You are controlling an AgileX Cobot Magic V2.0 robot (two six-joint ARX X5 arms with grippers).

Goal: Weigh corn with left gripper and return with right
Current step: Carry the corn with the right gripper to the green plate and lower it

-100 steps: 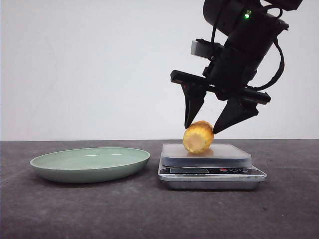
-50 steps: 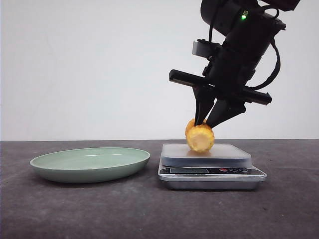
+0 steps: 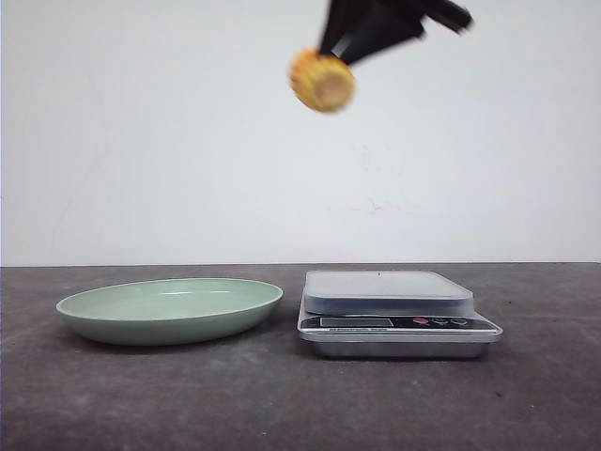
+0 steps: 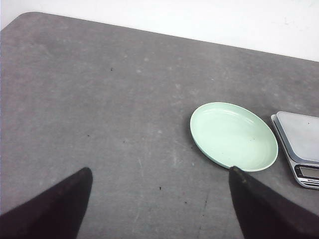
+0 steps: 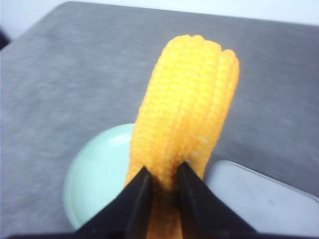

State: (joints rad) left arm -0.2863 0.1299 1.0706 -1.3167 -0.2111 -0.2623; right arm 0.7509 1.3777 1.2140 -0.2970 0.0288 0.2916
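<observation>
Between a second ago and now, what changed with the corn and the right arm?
The right gripper closed on the corn, lifted it off the scale and carried it high and a little leftward. The platform is now bare. The green plate and scale have not moved; the left gripper stays open and empty.

The left end effector (image 4: pixel 159 209), fingers spread wide, hangs above the table (image 4: pixel 99 99) near the green plate (image 4: pixel 233 135).

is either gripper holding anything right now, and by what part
The right gripper holds the corn, its fingers pinching one end of the cob. The left gripper is open and holds nothing.
</observation>
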